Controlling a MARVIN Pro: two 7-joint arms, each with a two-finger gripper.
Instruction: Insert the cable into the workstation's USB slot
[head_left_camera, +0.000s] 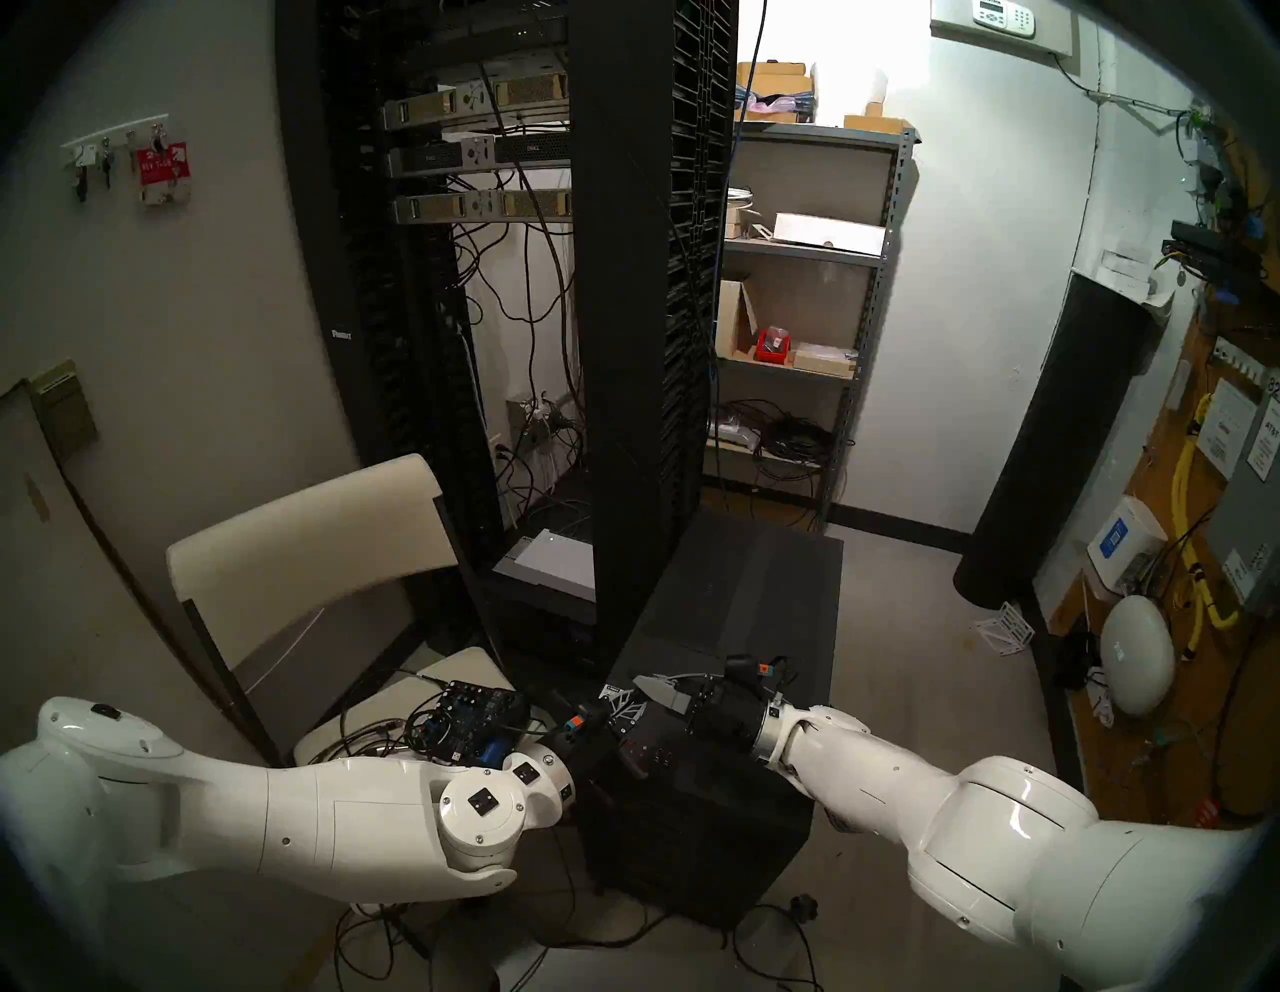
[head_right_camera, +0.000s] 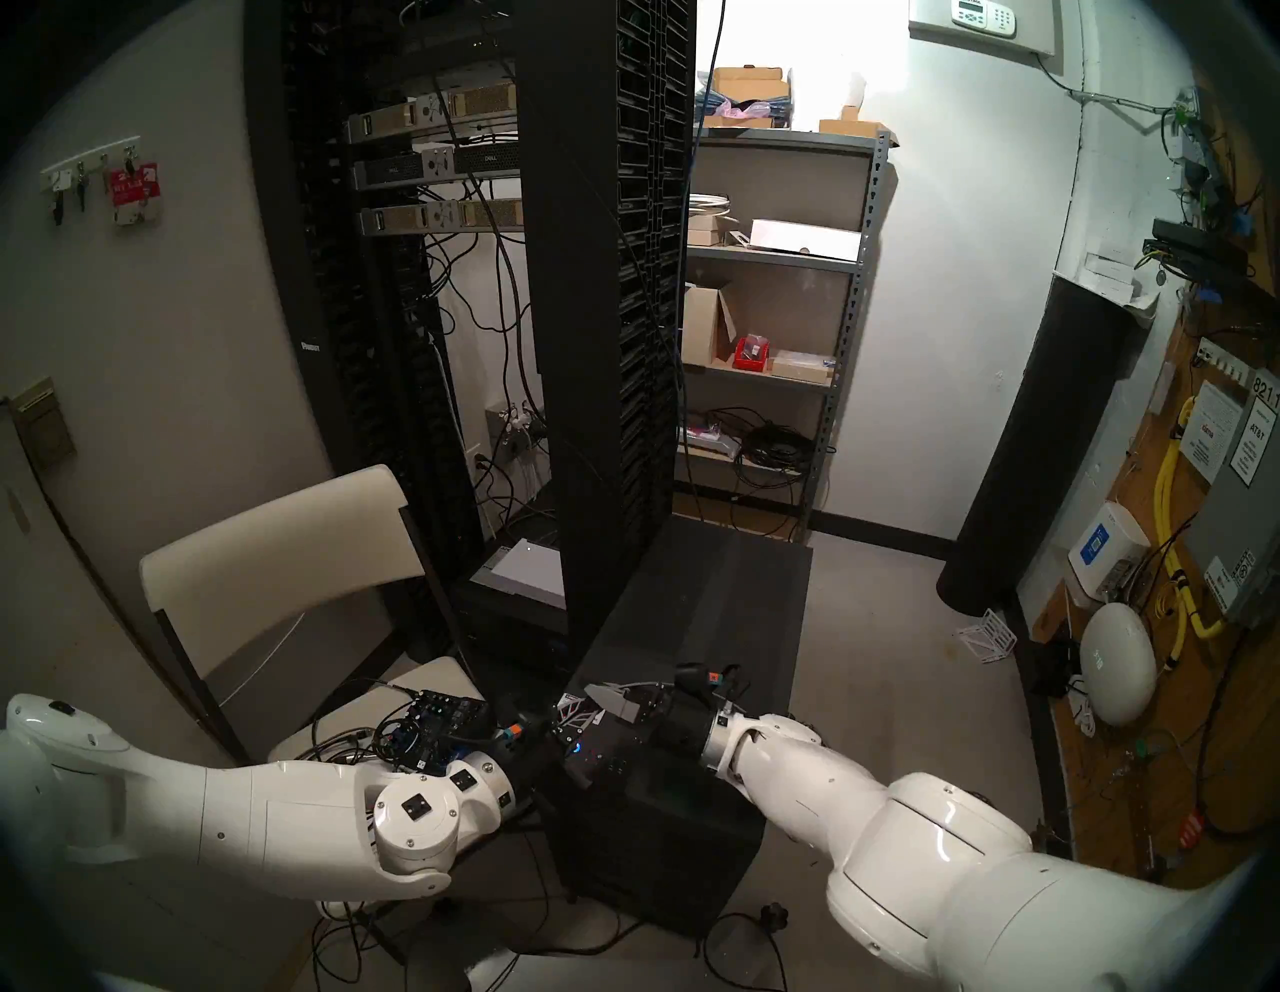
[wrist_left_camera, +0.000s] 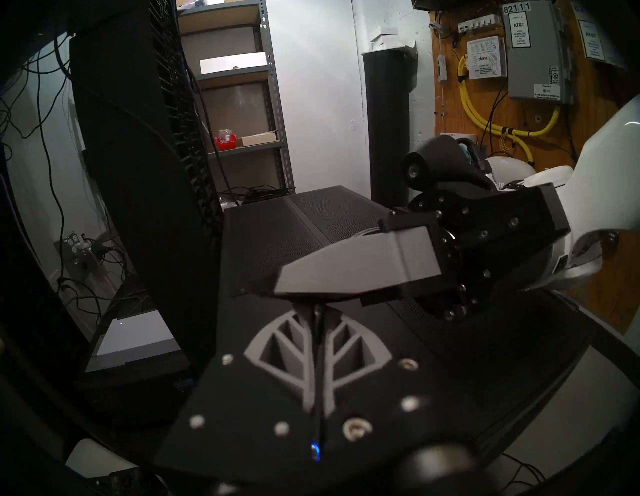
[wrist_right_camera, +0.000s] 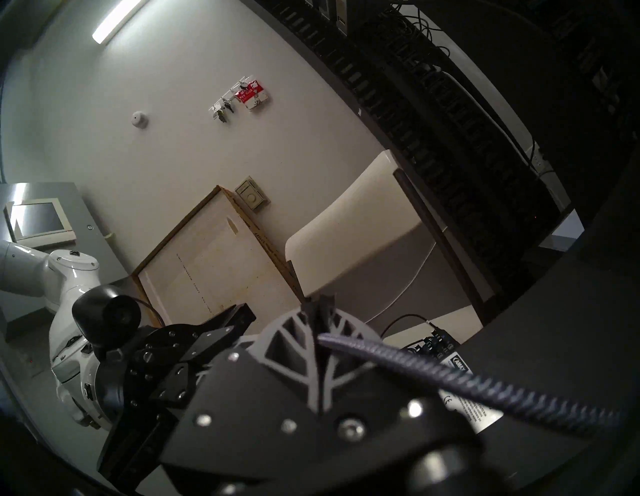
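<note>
Handover step: above the workstation (head_left_camera: 734, 589), right gripper (wrist_right_camera: 320, 308) jaws clamp the cable (wrist_right_camera: 450, 374); left gripper (wrist_left_camera: 317, 313) jaws closed — next, aim the plug at the unseen slot.

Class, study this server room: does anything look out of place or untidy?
Yes. A small black electronics board sits on the folding chair amid tangled black wires, and a white lattice bracket lies tipped on the floor.
</note>
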